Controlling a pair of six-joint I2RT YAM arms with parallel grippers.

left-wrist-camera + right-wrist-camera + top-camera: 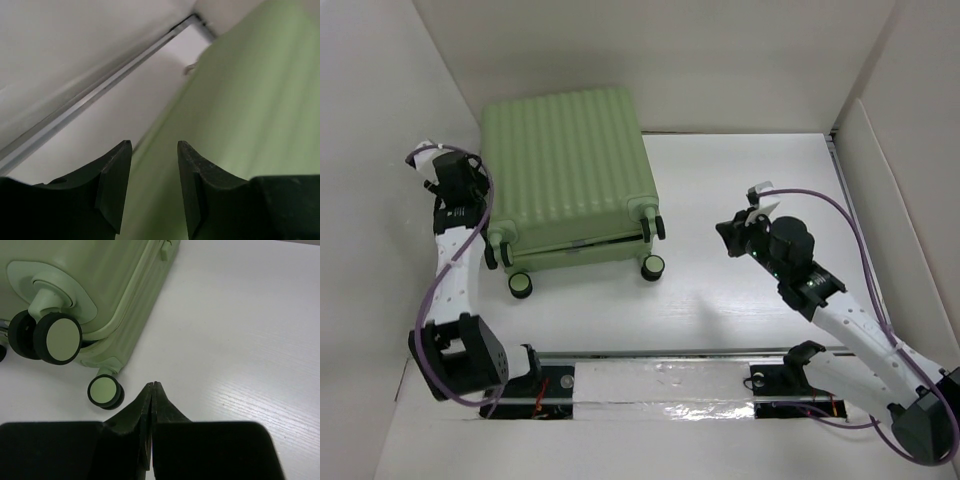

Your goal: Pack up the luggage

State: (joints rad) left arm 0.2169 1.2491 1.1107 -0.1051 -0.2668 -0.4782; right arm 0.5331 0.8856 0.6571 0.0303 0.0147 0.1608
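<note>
The luggage [567, 175] is a light-green ribbed suitcase lying flat and closed at the back left of the table, wheels toward me. My left gripper [470, 175] sits at its left side, open and empty; in the left wrist view [154, 150] the green shell [250, 110] fills the right half. My right gripper [728, 237] hovers right of the suitcase, shut and empty; in the right wrist view [153, 386] it is over bare table near a lower wheel [104, 391] and the suitcase corner [90, 285].
White walls enclose the table on the left, back and right. A metal rail [95, 95] runs along the left wall base. A taped strip [660, 385] crosses the near edge between the arm bases.
</note>
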